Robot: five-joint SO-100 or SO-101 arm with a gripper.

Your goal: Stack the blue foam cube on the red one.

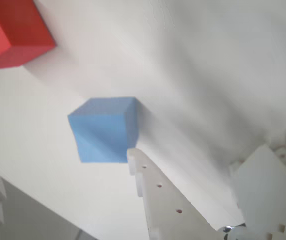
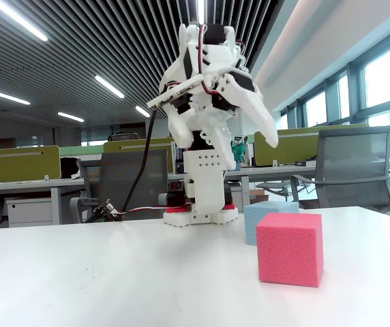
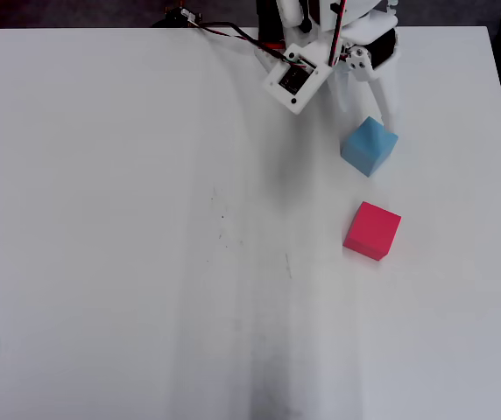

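Sky-blue and spongy, the blue foam cube sits on the bare white desk just in front of the arm's base, and the coral-red foam cube lies a little farther out from the base, near the blue one but not touching it. From the low fixed view the red cube stands nearest the camera and hides most of the blue cube behind it.

The white printed pincer hangs well above the desk, over the blue cube, with its two fingers spread apart and nothing between them. In the wrist view one long finger reaches toward the blue cube, its tip appearing just beside the cube's lower corner, while the red cube shows at the upper left edge.

My reading is that this is the approach before the grasp: nothing is lifted, nothing stacked. The next move seems to call for lowering the pincer so the fingers pass either side of the blue cube, likely with some wrist turn, since the cube sits cornerwise to the base. Foam gives, so a gentle squeeze should do.
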